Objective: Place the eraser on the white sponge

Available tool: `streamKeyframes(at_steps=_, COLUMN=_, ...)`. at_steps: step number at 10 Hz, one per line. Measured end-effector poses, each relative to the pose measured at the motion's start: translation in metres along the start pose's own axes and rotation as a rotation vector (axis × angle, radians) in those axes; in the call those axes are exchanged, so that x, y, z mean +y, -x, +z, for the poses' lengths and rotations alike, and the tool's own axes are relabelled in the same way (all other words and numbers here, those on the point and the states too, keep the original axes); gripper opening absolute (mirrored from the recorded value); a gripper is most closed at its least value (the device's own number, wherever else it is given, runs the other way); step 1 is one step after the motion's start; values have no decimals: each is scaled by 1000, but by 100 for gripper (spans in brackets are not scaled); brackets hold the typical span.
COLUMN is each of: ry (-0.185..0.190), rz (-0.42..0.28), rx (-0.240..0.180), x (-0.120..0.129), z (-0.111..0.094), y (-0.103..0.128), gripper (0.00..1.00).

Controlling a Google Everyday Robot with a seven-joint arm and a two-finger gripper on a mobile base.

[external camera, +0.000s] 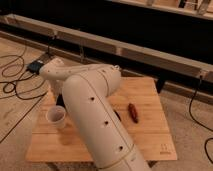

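My white arm (95,115) crosses the middle of the wooden table (150,135) and bends back to the left. The gripper (60,100) shows only as a dark part under the arm's left end, just above the white paper cup (56,116). A dark sliver (117,116) shows at the arm's right edge near the table's middle; it is the edge of a round black dish, mostly hidden by the arm. The white sponge is hidden or out of view.
A reddish-brown elongated object (133,112) lies right of the arm. A black box (36,66) and cables (15,85) lie on the floor to the left. A long rail (130,47) runs behind the table.
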Motion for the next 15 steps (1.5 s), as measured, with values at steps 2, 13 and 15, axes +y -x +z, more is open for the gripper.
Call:
streamKeyframes(at_steps=2, ry=-16, rz=1, rx=-15, x=-17, z=-15, y=14, gripper=0)
streamKeyframes(at_steps=13, ry=-120, rz=26, rx=81, x=-132, z=-42, y=48, gripper=0)
streamKeyframes(at_steps=15, ry=-126, rz=29, rx=115, x=-152, z=-43, y=46, gripper=0)
